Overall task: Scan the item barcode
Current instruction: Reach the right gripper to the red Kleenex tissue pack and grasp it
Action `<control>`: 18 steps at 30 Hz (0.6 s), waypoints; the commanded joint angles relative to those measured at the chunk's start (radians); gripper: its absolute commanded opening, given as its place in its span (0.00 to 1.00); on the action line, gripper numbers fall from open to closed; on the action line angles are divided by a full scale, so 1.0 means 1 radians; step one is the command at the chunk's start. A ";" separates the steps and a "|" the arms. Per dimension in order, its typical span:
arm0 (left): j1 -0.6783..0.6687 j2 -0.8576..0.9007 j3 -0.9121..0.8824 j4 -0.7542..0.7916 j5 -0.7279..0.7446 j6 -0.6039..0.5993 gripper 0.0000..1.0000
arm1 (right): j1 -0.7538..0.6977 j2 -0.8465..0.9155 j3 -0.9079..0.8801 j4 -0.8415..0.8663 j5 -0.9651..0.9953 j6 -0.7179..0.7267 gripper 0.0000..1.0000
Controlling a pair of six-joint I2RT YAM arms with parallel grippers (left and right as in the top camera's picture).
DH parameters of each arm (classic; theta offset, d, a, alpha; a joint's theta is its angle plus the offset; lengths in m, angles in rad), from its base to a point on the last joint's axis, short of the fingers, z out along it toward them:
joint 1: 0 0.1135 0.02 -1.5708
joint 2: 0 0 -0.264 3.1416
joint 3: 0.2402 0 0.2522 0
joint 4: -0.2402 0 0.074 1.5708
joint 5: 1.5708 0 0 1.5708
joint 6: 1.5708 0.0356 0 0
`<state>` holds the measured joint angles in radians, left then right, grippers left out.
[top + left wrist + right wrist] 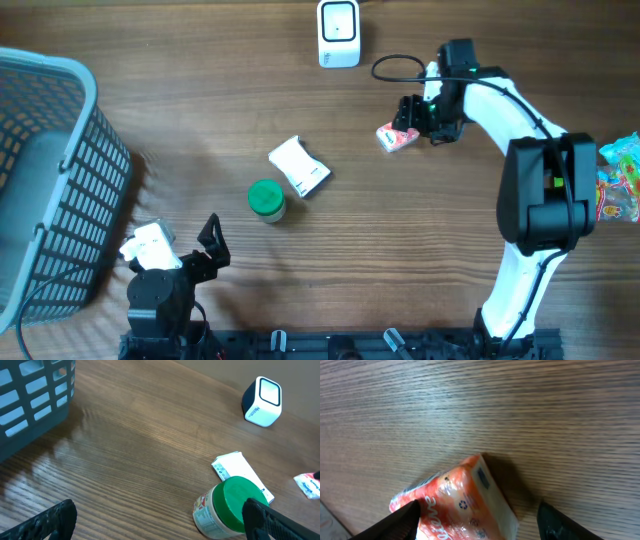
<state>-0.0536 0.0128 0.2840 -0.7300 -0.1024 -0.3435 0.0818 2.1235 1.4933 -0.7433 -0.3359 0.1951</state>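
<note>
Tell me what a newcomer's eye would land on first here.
The right tool stands open astride an orange-red packet on the right side, not far from the white scanner at the far edge. A grey basket fills the left side. In the middle, a green-lidded jar sits beside a white packet.
</note>
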 commanded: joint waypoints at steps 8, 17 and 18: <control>-0.002 -0.006 -0.003 0.003 0.013 -0.005 1.00 | -0.059 0.014 -0.042 -0.026 -0.194 -0.117 0.70; -0.002 -0.006 -0.003 0.003 0.012 -0.005 1.00 | -0.063 0.015 -0.207 0.202 -0.193 -0.071 0.69; -0.002 -0.006 -0.003 0.003 0.012 -0.005 1.00 | -0.063 0.015 -0.210 0.204 -0.193 -0.070 0.68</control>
<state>-0.0536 0.0128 0.2840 -0.7300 -0.1024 -0.3435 0.0154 2.0853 1.3388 -0.5396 -0.5758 0.1081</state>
